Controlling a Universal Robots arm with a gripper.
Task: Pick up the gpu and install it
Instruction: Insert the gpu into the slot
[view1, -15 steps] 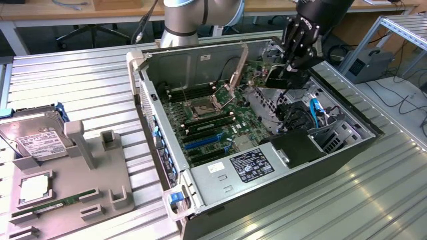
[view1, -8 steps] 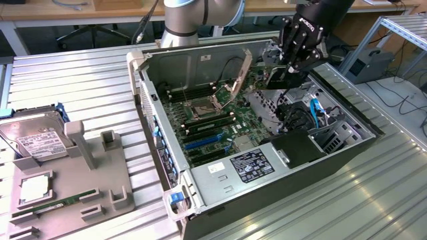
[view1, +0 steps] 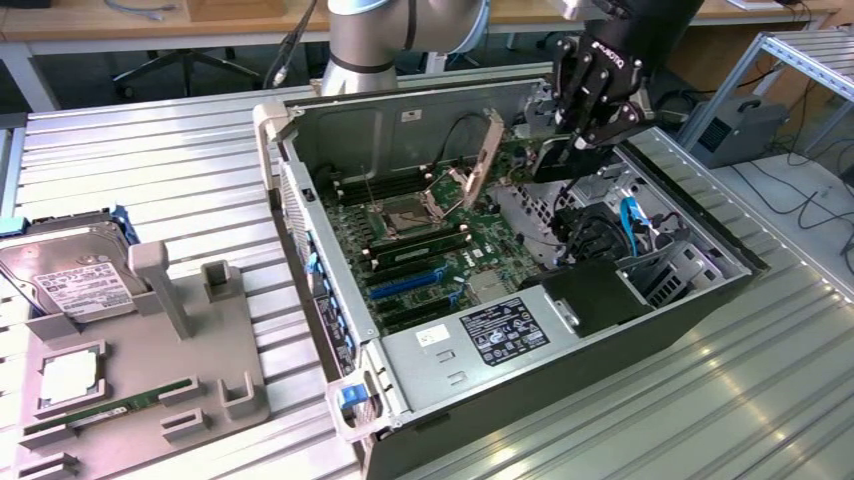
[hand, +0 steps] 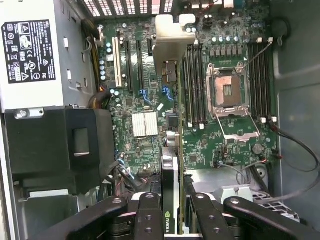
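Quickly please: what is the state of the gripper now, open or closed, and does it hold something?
Gripper: closed, holding the gpu edge-on over the motherboard.

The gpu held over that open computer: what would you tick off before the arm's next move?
1. Grip: the gripper is shut on the gpu, which sits edge-on between the fingers: ok.
2. Access: the case lies open and the motherboard is exposed: ok.
3. Position: the gpu is over the open case, above the board: ok.
4. Card edge lined up with the expansion slots: cannot tell.
5. Seated in a slot: not ok, it hangs clear of the board.
6. Blue cables out of the card's way: cannot tell.
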